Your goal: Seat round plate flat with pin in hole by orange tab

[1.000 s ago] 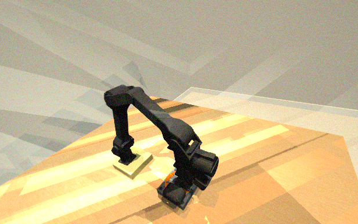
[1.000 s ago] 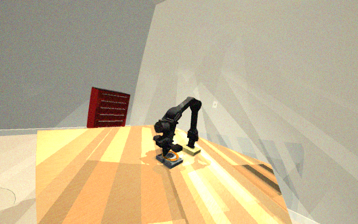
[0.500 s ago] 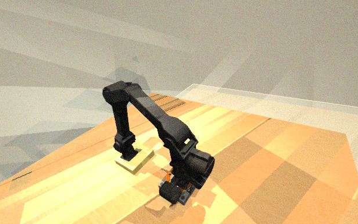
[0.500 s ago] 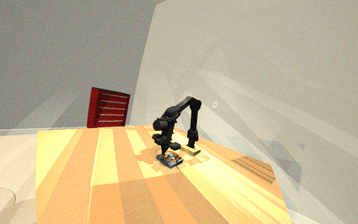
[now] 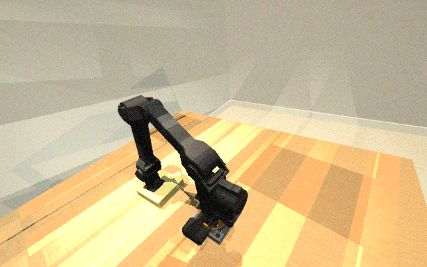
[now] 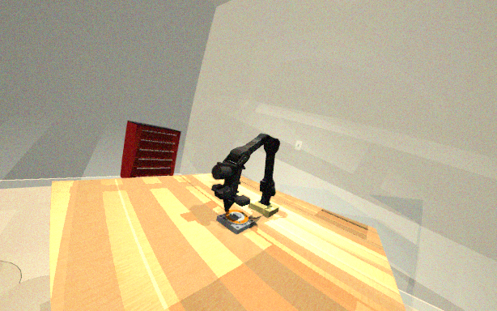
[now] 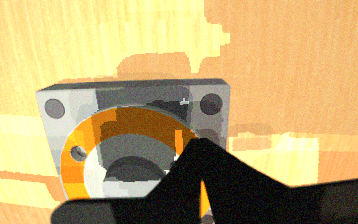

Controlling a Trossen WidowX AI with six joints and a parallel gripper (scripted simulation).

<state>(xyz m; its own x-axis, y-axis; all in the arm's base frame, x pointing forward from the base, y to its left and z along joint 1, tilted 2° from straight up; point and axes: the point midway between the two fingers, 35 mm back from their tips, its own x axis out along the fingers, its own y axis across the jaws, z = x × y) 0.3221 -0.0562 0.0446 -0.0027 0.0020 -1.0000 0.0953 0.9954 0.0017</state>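
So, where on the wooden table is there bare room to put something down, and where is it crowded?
Bare wood runs left of the grey base, toward the table's near edge, and toward the red cabinet. It is crowded between the base and the arm's tan mount: the shut gripper hangs low over the orange plate there.
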